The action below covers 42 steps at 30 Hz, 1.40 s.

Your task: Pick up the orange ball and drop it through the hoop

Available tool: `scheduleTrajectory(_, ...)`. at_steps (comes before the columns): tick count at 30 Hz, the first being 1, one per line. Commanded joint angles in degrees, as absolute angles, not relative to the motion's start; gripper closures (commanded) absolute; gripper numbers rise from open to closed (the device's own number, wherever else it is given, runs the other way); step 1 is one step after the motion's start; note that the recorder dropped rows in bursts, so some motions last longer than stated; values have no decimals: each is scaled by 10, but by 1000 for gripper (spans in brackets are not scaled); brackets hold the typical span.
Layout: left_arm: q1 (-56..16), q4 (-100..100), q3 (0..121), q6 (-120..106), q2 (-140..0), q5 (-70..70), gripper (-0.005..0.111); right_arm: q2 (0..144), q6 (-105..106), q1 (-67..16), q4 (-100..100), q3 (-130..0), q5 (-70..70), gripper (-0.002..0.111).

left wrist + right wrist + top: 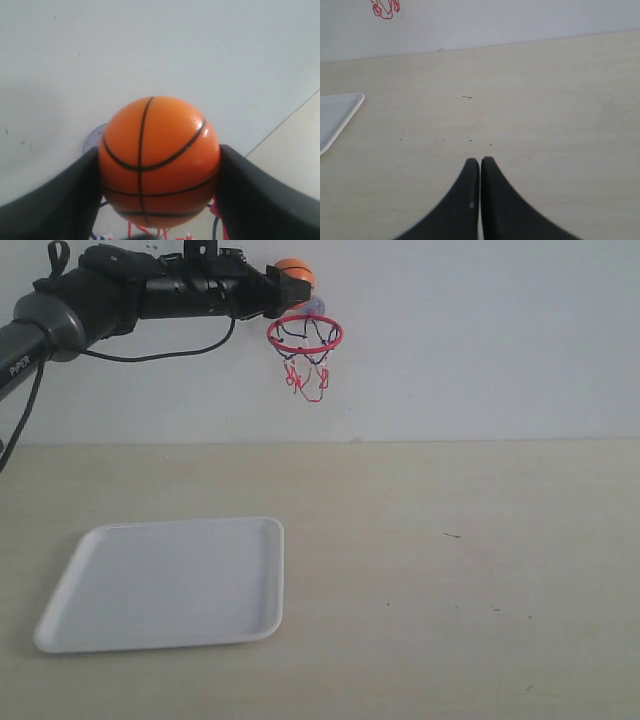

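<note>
The orange ball with black seams is held high against the white wall, just above the hoop with its red ring and dangling net. My left gripper is shut on it, reaching in from the left. In the left wrist view the orange ball fills the gap between both black fingers, with bits of the net below it. My right gripper is shut and empty over the bare table; it does not show in the exterior view.
A white tray lies on the pale wooden table at the front left; its corner shows in the right wrist view. The left arm's cable hangs by the wall.
</note>
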<state>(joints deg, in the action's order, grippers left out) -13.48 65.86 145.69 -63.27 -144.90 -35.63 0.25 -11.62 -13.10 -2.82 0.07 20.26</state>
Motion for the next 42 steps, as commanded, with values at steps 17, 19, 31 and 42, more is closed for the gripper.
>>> scheduleTrajectory(17,-133,677,1460,-664,-1451,-343,37,0,-114,-132,-33,0,196,108)
scheduleTrajectory(19,-133,677,1460,-664,-1451,-343,37,0,-114,-132,-33,0,196,108)
scheduleTrajectory(31,-114,587,1460,-555,-1427,-386,43,0,-114,-132,-33,0,196,108)
scheduleTrajectory(42,-28,467,1460,-339,-1414,-666,103,0,-114,-132,-33,0,199,108)
